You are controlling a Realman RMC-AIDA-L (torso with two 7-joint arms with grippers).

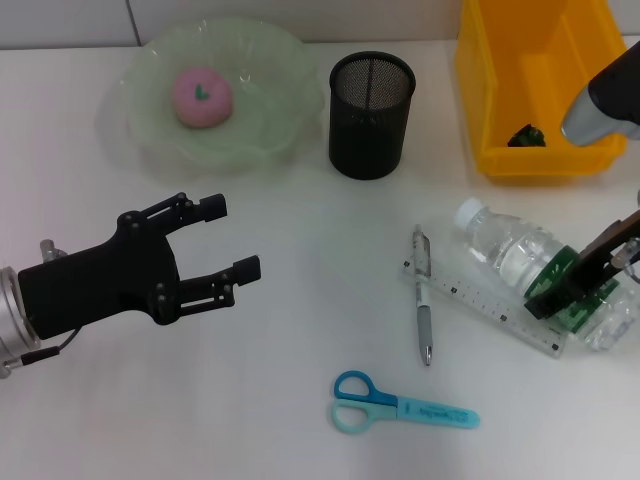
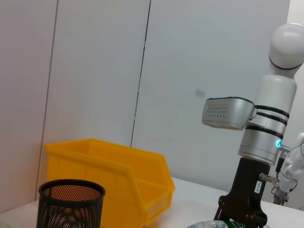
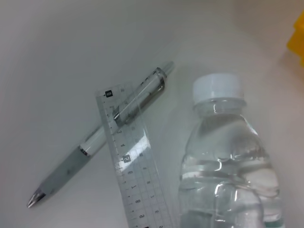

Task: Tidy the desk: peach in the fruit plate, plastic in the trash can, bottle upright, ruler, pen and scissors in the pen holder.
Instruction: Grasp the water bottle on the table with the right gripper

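Note:
The pink peach [image 1: 203,97] lies in the pale green fruit plate [image 1: 150,130] at the back left. A dark piece of plastic [image 1: 525,135] sits in the yellow trash can [image 1: 500,90]. The clear bottle [image 1: 505,250] lies on its side at the right, white cap toward the pen holder [image 1: 371,115]. My right gripper [image 1: 585,275] is down over its green label. Next to the bottle lies the clear ruler [image 1: 480,300], with the pen [image 1: 423,300] beside it. The wrist view shows the bottle [image 3: 228,161], pen [image 3: 102,137] and ruler [image 3: 135,175] close up. Blue scissors [image 1: 400,405] lie near the front. My left gripper [image 1: 235,240] hovers open at the left.
The black mesh pen holder [image 2: 71,202] stands between the plate and the yellow bin [image 2: 114,175]. The pen's upper end rests on the ruler's corner. A grey wall closes off the back of the white desk.

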